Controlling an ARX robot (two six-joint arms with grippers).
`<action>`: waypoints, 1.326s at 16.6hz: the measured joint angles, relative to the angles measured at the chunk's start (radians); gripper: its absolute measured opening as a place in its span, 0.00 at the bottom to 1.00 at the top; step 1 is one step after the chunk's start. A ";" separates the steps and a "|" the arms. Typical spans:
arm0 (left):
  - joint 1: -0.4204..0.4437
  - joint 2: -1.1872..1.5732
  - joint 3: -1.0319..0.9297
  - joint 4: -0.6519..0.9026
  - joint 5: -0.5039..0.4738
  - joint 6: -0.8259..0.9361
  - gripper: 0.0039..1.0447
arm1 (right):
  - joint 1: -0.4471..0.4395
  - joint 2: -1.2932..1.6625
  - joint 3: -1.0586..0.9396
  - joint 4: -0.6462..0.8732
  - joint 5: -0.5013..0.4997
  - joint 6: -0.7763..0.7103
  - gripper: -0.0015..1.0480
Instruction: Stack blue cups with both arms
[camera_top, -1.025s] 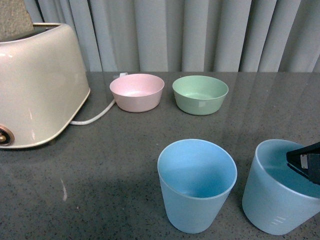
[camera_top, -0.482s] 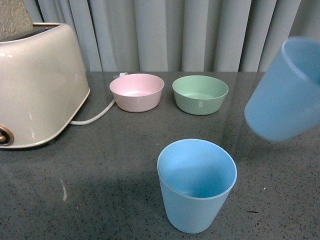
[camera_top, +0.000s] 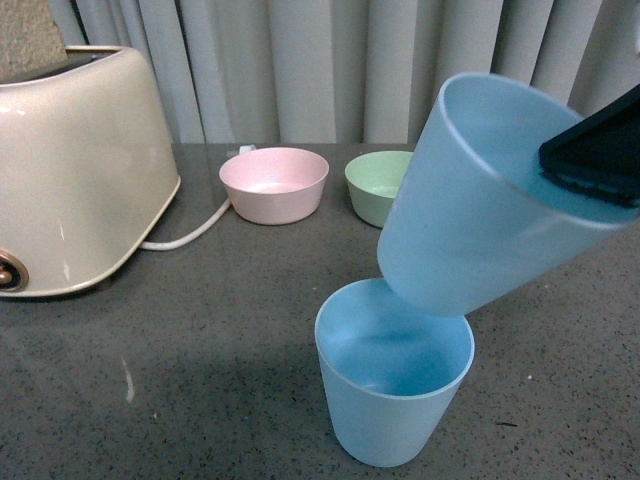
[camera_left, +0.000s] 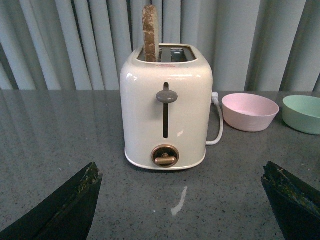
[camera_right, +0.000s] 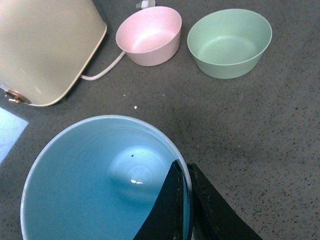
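The lifted blue cup (camera_top: 480, 200) has swung over the standing cup (camera_top: 393, 390), your right pincer (camera_right: 185, 180) pinching its rim to tilt it in (left pincer (camera_left: 180, 205) spread).

i note: toaster (camera_top: 70, 170) at left; left bowl (camera_top: 273, 183) and right bowl (camera_top: 368, 188) side by side behind; standing cup (camera_top: 390, 400) in front; tilted cup (camera_top: 470, 200) above it.

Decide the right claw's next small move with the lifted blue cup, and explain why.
Probably rotate the lifted cup upright: the right claw pinches its rim, and it hangs tilted, base above the far rim of the standing cup, so it would not nest yet.
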 joint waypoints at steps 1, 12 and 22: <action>0.000 0.000 0.000 0.000 0.000 0.000 0.94 | 0.005 0.036 -0.014 0.021 0.008 0.011 0.02; 0.000 0.000 0.000 0.000 0.000 0.000 0.94 | -0.068 -0.023 0.010 0.035 -0.024 0.066 0.67; 0.000 0.000 0.000 0.000 0.000 0.000 0.94 | -0.539 -0.518 -0.408 0.365 0.015 0.003 0.86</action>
